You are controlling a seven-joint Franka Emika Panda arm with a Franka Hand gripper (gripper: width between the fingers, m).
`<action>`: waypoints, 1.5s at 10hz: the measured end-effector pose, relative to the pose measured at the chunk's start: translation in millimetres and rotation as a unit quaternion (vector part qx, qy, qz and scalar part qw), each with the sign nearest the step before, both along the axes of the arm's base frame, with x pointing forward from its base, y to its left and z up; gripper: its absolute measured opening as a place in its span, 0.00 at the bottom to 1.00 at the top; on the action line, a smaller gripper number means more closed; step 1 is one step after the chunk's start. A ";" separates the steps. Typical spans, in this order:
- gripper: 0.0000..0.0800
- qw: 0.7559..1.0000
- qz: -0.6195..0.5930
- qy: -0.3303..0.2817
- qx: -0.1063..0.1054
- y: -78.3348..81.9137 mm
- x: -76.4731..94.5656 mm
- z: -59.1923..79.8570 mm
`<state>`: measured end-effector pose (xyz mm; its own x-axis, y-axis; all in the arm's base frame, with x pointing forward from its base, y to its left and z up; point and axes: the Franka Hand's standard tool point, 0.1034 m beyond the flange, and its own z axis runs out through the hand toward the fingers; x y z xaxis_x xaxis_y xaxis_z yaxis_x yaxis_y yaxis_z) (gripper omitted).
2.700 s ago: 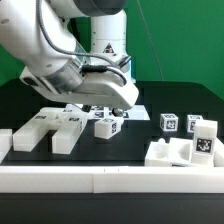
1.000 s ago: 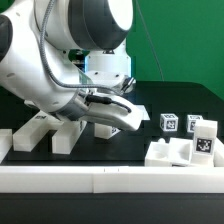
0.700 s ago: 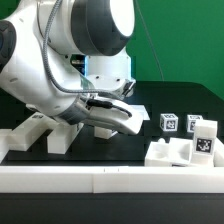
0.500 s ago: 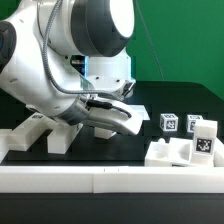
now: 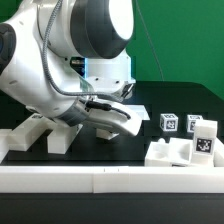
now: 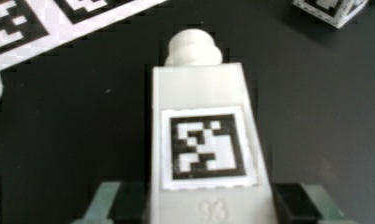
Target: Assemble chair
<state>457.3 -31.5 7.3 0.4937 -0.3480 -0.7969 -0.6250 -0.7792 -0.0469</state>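
Note:
In the wrist view a white chair post (image 6: 205, 110) with a rounded peg end and a square tag lies on the black table between my fingers. My gripper (image 6: 214, 205) is closed on its near end. In the exterior view my gripper (image 5: 120, 122) is low over the table and the post is partly hidden behind the hand. Notched chair blocks (image 5: 60, 135) lie at the exterior view's left. A larger notched piece (image 5: 168, 153) and a tagged block (image 5: 205, 140) stand at its right.
Two small tagged cubes (image 5: 169, 123) stand behind the right-hand pieces; one corner of a tagged part (image 6: 344, 8) shows in the wrist view. The marker board (image 5: 138, 110) lies beyond the hand, also in the wrist view (image 6: 59, 20). The long white border rail (image 5: 110, 180) runs along the front.
Since 2.7 s ago the arm has swung forward and come down low over the table. Over the last second it has hardly moved.

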 end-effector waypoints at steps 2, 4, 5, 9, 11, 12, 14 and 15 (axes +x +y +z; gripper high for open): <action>0.37 1.000 0.000 -0.001 0.002 -0.6 2.9 3.9; 0.37 1.000 0.002 -0.004 0.014 3.5 16.1 31.6; 0.37 1.000 0.002 -0.013 0.015 6.1 22.8 47.0; 0.37 0.999 0.010 -0.031 0.027 16.3 37.1 81.3; 0.37 0.999 0.009 -0.042 0.018 14.7 41.4 77.9; 0.37 0.997 0.005 -0.071 -0.001 13.4 48.6 75.3; 0.37 0.991 0.000 -0.130 -0.035 15.3 61.3 79.5; 0.37 0.985 0.002 -0.166 -0.052 21.4 73.6 87.1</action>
